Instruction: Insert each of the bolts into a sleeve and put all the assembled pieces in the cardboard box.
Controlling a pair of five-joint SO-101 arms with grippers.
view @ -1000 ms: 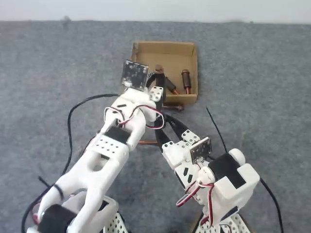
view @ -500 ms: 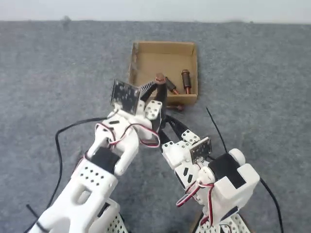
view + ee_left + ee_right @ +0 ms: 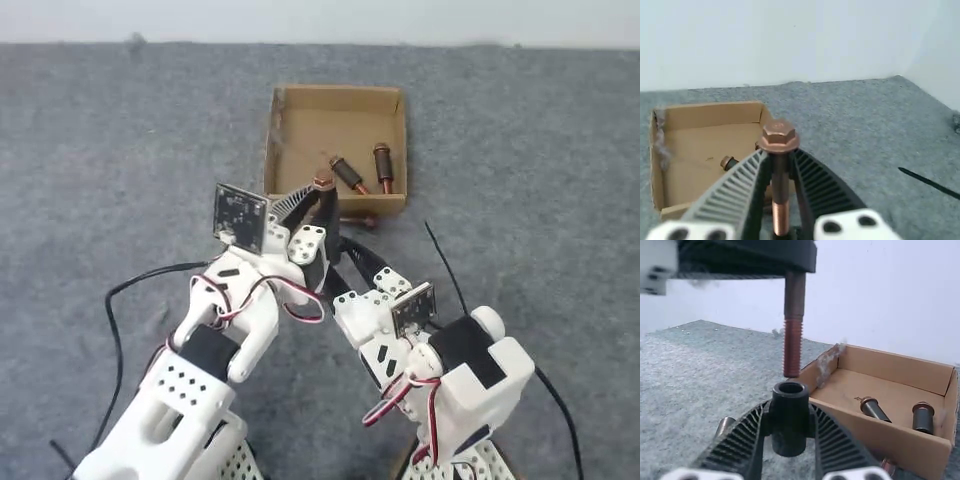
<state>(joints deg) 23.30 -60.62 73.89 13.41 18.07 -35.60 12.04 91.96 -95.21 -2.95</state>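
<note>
Copper bolt [image 3: 776, 192] is hanging thread-down, gripped by the left fingers [image 3: 747, 180], just above the black sleeve [image 3: 788, 415] that the right fingers [image 3: 832, 440] are clamping. Two assembled pieces [image 3: 347, 173] are lying in the cardboard box [image 3: 340, 90]. This pair is awaiting insertion, and a loose piece [image 3: 358, 220] is lying on the desk [image 3: 520, 150] beside the box.

Under the left gripper [image 3: 320, 192]: flat grey short-pile carpet surface [image 3: 520, 130]. Beyond it: plain white wall [image 3: 320, 20]. Lighting even.
</note>
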